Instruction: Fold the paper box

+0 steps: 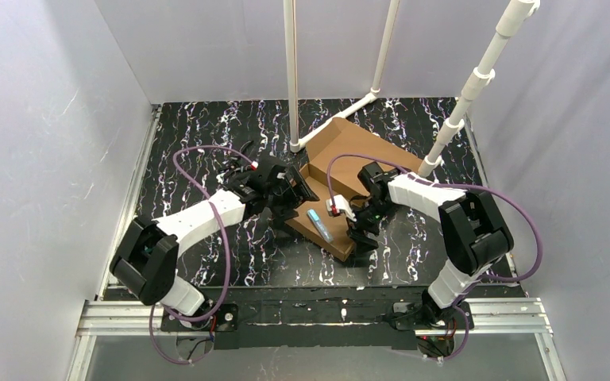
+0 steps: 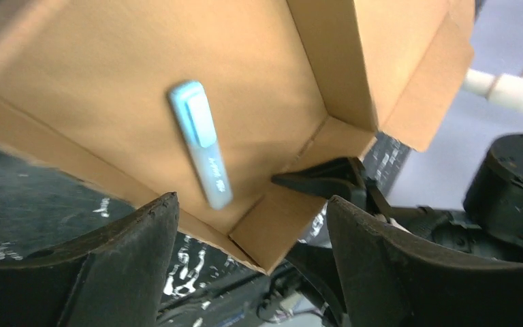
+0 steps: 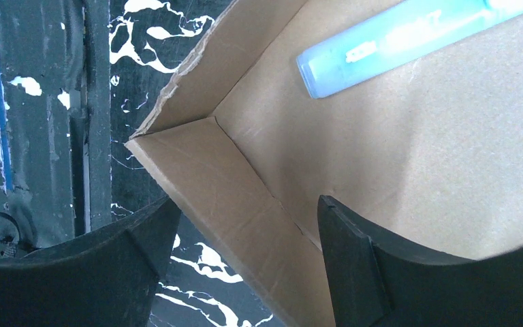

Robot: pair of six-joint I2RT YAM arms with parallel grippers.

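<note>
Centrally, the paper box (image 1: 349, 147) sits between left gripper (image 1: 303, 194) and right gripper (image 1: 359, 234) (both spread), the right straddling its lower-corner wall.

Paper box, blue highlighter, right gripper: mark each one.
paper box (image 1: 357, 147), top external view, on its lid panel.
blue highlighter (image 2: 201, 144), left wrist view, middle of its body.
right gripper (image 3: 248, 204), right wrist view, midway between its fingertips.

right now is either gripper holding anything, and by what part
Nothing is held. The right gripper stands open astride a wall of the box near a corner, not clamping it; the left gripper is open beside the box.
</note>
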